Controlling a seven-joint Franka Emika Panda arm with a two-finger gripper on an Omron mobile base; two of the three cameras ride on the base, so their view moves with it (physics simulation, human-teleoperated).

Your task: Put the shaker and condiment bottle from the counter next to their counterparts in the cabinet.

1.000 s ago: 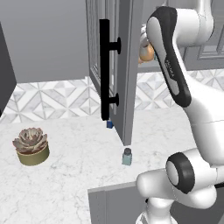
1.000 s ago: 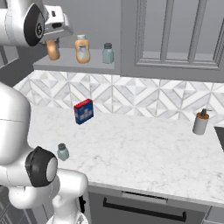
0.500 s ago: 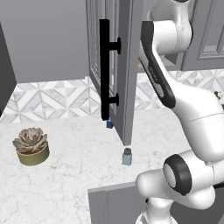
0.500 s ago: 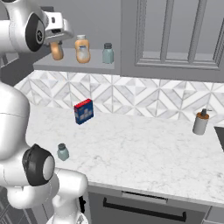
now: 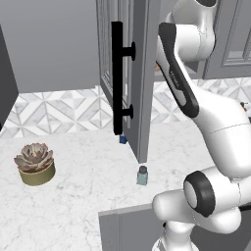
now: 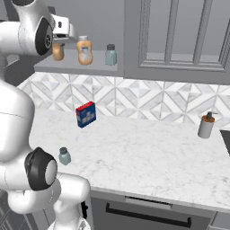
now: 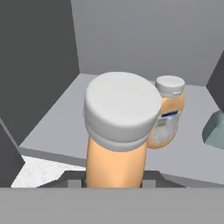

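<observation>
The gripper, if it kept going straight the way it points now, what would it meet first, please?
Probably the bare surface of the cabinet shelf just beyond the condiment bottle it carries; depth is unclear.

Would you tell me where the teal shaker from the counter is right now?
The shaker stands on the counter near its front edge, left in the right base view, in front of the blue box.

The cabinet door (image 5: 135,73) is standing open, leaving the shelf (image 6: 67,68) reachable from the front. An orange bottle (image 6: 58,51) is held in the gripper at the left by the side wall; on the shelf are a second orange bottle (image 6: 84,50) just right of it, and a teal shaker (image 6: 110,55) further right, with bare shelf between those two. The end effector (image 6: 63,38) is holding the left bottle.
</observation>
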